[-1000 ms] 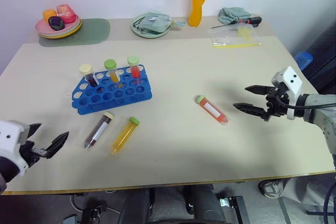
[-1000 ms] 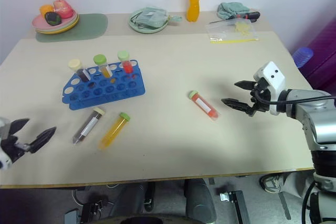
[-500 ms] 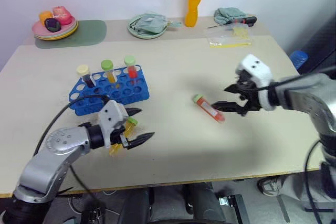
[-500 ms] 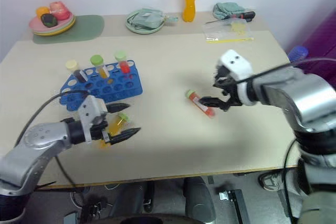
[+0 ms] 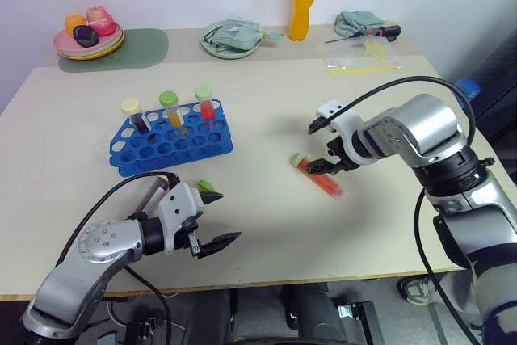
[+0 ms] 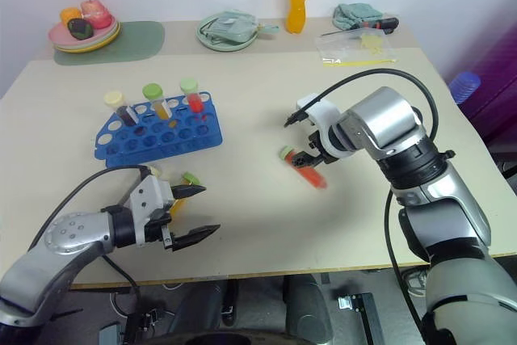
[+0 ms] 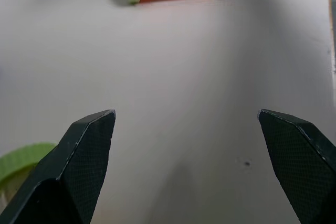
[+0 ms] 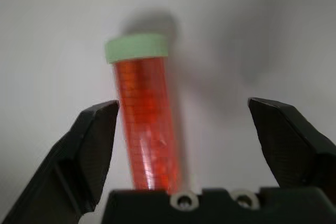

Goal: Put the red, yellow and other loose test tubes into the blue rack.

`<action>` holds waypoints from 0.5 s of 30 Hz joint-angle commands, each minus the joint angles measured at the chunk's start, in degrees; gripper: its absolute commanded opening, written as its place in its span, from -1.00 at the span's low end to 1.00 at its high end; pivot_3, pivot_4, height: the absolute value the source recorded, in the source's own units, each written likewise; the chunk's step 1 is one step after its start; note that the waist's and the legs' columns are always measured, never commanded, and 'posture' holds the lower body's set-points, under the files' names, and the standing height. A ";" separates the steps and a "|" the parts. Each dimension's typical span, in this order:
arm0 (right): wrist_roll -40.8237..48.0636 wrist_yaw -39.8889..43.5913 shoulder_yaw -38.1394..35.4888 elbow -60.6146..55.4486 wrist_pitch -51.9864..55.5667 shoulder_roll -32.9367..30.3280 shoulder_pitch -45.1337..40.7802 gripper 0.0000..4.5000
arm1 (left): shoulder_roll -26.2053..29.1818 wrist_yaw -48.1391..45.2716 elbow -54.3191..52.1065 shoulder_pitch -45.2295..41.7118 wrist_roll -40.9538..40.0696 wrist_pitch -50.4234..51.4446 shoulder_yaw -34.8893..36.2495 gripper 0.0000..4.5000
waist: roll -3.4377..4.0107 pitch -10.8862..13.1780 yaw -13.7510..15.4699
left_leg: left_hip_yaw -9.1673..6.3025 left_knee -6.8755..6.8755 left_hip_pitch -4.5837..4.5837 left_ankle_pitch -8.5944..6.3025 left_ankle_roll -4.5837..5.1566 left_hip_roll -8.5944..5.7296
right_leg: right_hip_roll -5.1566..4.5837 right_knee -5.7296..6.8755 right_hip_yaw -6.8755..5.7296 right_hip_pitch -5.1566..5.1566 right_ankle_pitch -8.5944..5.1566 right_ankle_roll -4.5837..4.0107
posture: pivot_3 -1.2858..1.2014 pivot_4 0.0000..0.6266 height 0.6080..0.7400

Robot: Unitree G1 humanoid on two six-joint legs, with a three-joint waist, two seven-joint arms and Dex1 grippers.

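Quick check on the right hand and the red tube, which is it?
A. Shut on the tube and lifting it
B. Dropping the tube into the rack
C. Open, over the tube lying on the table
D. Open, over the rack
C: the right hand has its fingers spread wide on either side of the red tube, which lies flat on the table, apart from the rack.
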 commanded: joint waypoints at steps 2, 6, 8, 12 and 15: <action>-0.90 -0.21 1.33 -0.80 0.20 0.26 -0.97 0.94 | -0.28 1.16 -2.55 0.80 0.29 -1.47 1.10 1.00 | 0.01 0.00 -0.07 | 0.01 0.00 0.00 0.00 0.00 -0.01 | -0.01 0.00 0.00 0.00 0.00 0.00 | 0.03 -0.52 1.00; -1.04 -0.31 2.08 -1.94 -0.60 0.58 -0.39 0.94 | -0.35 1.49 -2.24 0.90 0.39 -2.03 0.84 1.00 | 0.01 0.00 -0.12 | 0.00 0.00 0.00 0.00 0.00 0.00 | 0.01 0.01 0.00 0.00 0.02 0.04 | 0.03 -0.52 1.00; -1.53 -0.35 2.51 -2.07 -1.46 0.72 -0.19 0.57 | -0.34 1.40 -1.74 0.62 0.56 -2.44 0.75 1.00 | 0.01 0.00 -0.13 | 0.01 0.00 0.00 0.00 0.00 0.00 | 0.01 0.01 0.00 0.00 0.02 0.04 | 0.03 -0.52 1.00; -2.95 -0.65 3.27 -1.72 -2.71 0.69 0.37 -0.31 | -0.38 1.27 -1.07 0.20 0.18 -2.88 1.25 1.00 | 0.01 0.00 -0.10 | 0.01 0.00 0.00 0.00 0.00 0.00 | 0.02 0.00 0.00 0.00 0.04 0.06 | 0.03 -0.52 1.00; -3.84 -0.83 3.40 -1.86 -3.43 0.49 0.42 -0.67 | -0.45 1.42 -0.83 0.17 -0.16 -3.05 1.84 1.00 | 0.01 0.00 -0.12 | 0.01 0.00 0.00 0.00 0.00 0.00 | 0.02 0.00 0.00 0.00 0.03 0.06 | 0.03 -0.52 1.00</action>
